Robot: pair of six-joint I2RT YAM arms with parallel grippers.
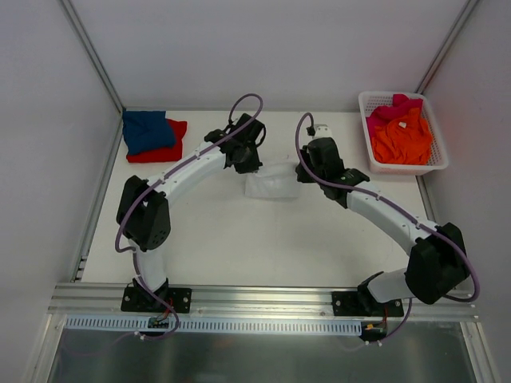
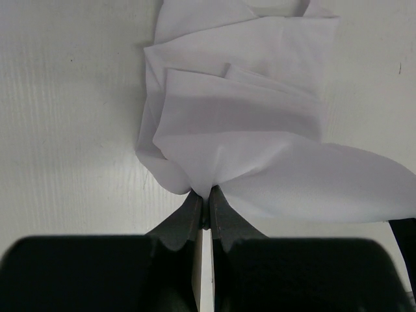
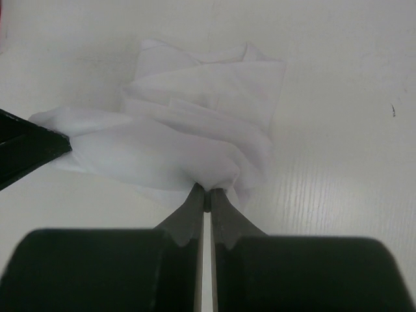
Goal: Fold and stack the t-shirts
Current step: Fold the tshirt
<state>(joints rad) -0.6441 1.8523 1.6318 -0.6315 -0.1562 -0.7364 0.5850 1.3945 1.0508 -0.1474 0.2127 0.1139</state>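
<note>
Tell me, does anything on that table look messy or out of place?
Nothing spilled or damaged. The white t-shirt is bunched and creased in the middle, pinched by the left gripper and the right gripper. In the far left corner, the blue t-shirt lies off-centre on the red t-shirt.

Blue t-shirt [image 1: 146, 130] atop red t-shirt [image 1: 176, 142]

The large white cloth t-shirt [image 1: 270, 185] is a crumpled, loosely layered bundle on the mid-far part of the table [image 1: 239, 239], pinched at opposite edges by the left gripper [image 2: 203, 195] and the right gripper [image 3: 207, 193]. The folded blue t-shirt [image 1: 146, 130] lies on the folded red t-shirt [image 1: 177, 132] at the far left corner. The orange t-shirt [image 1: 402, 137] and the pink t-shirt [image 1: 382, 113] lie crumpled in the white lattice basket [image 1: 407, 168] at the far right.
</note>
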